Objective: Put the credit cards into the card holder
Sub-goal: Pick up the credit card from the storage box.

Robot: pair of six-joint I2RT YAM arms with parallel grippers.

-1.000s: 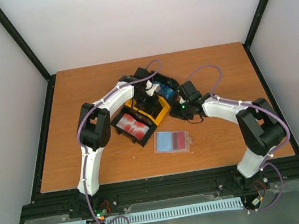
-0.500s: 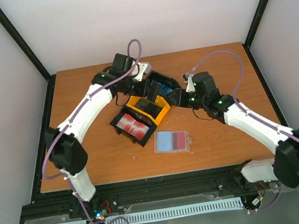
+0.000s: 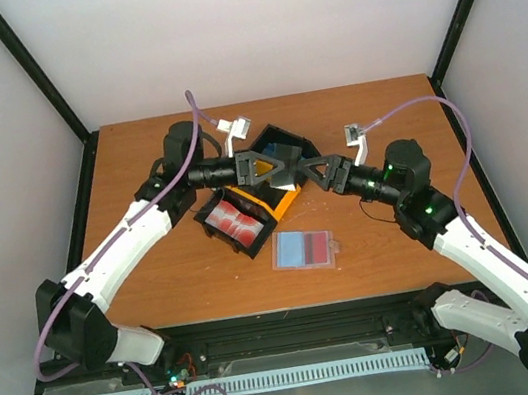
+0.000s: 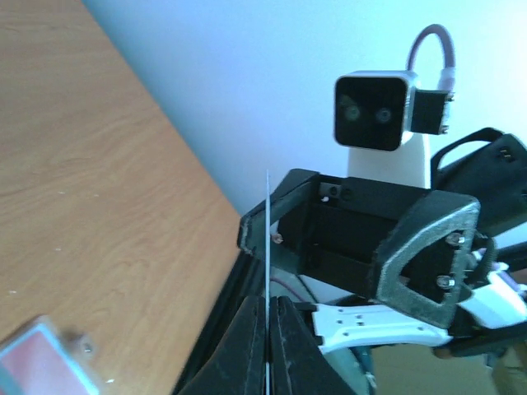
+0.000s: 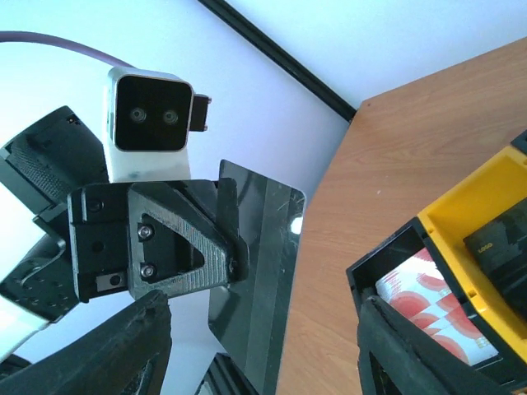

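**Black card held upright in the air between my two grippers, above the bins**

A brown wooden table [image 3: 156, 276] fills the overhead view. My two arms reach in from the near edge and meet over its middle, wrists turned so the grippers face each other.

Below them are a yellow bin [image 3: 285, 204] and a black bin [image 3: 224, 237] holding red-and-white cards [image 3: 238, 222]. The card holder [image 3: 305, 248] lies flat and open on the bare wood. It sits towards the near edge from both grippers and well below them.

My left gripper [image 4: 268, 325] is pinched tight on a black card [image 5: 263, 271]. From my left wrist the card shows only as a thin line. It runs straight out past the fingertips towards my right gripper [image 5: 263, 354].

From my right wrist the same card shows its broad, glossy face, with its long axis running up and down in that view. The left fingers hold it at one long edge. My right gripper's fingers are spread wide, one on either side of the card's lower end, and carry nothing. I cannot tell whether that end is already between them or just beyond.

I judge a handover is next. It depends on my right fingers closing on the card's flat faces, not its edges.
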